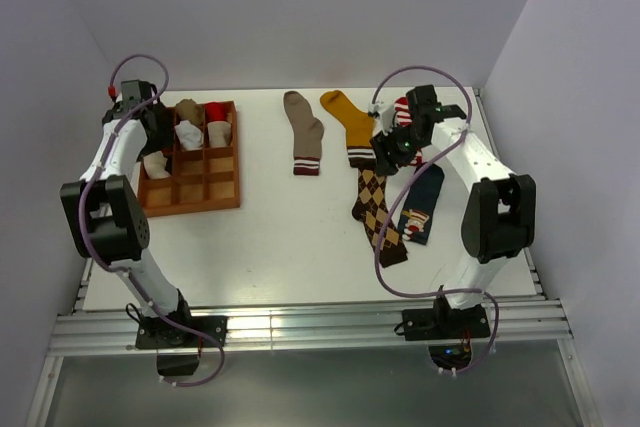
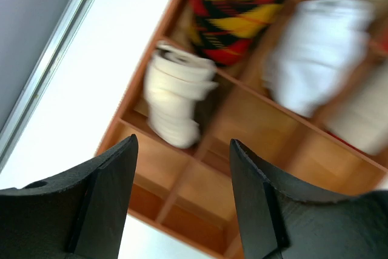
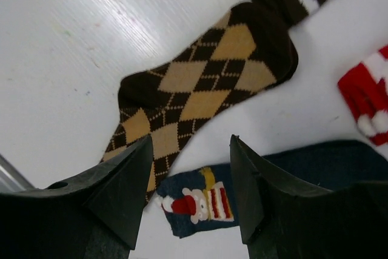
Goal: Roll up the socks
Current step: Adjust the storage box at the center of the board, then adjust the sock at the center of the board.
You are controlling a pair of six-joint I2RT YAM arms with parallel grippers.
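Several socks lie flat on the white table: a taupe sock (image 1: 303, 132), a mustard sock (image 1: 350, 122), a brown argyle sock (image 1: 378, 209), a navy sock with a cartoon figure (image 1: 422, 205) and a red-white striped sock (image 1: 403, 107), partly hidden by the right arm. My right gripper (image 1: 393, 153) is open and empty, hovering over the argyle sock (image 3: 200, 83) and the navy sock (image 3: 200, 201). The striped sock (image 3: 367, 98) lies to its right. My left gripper (image 1: 158, 135) is open and empty above the wooden tray, over a cream rolled sock (image 2: 176, 98).
The wooden grid tray (image 1: 222, 192) at the left holds rolled socks: taupe (image 1: 187, 109), white (image 1: 189, 134), red (image 1: 218, 112) and cream (image 1: 157, 165). In the left wrist view a red-black-yellow roll (image 2: 233, 10) and a white roll (image 2: 315, 47) sit in neighbouring cells. Walls enclose the table.
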